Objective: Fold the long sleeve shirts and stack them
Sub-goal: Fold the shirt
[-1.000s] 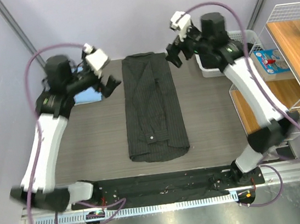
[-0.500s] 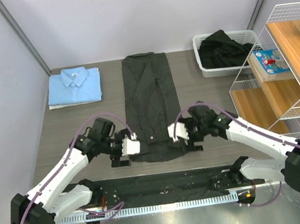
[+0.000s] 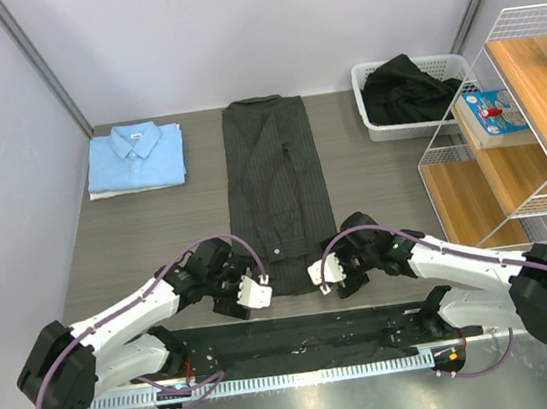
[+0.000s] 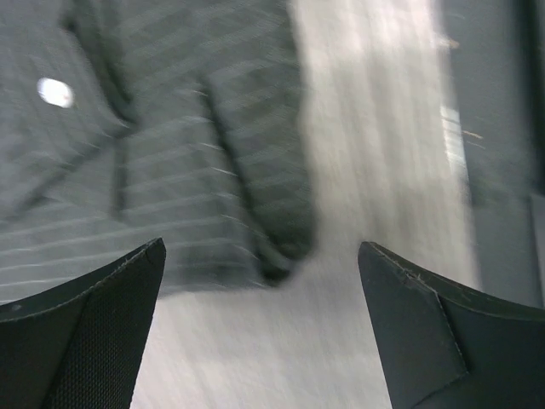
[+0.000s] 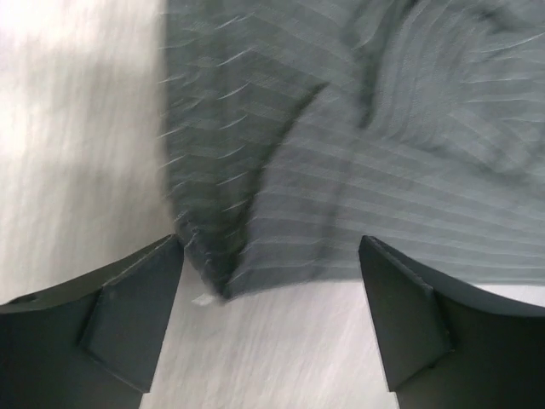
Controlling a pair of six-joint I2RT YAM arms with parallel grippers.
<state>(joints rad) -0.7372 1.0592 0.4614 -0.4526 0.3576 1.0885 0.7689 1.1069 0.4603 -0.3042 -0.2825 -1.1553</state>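
Left hand [image 4: 260, 251] and right hand [image 5: 268, 247], both open, have moved nearer the pinstriped shirt [image 3: 279, 194].

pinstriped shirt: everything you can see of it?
The pinstriped shirt is dark charcoal woven cloth with fine pale stripes, folded into a long narrow strip, no sleeves sticking out. It lies flat on the table, running from the far edge towards the arms. One pale button shows near its near end. The left gripper and right gripper are open at its near corners; neither grips it.
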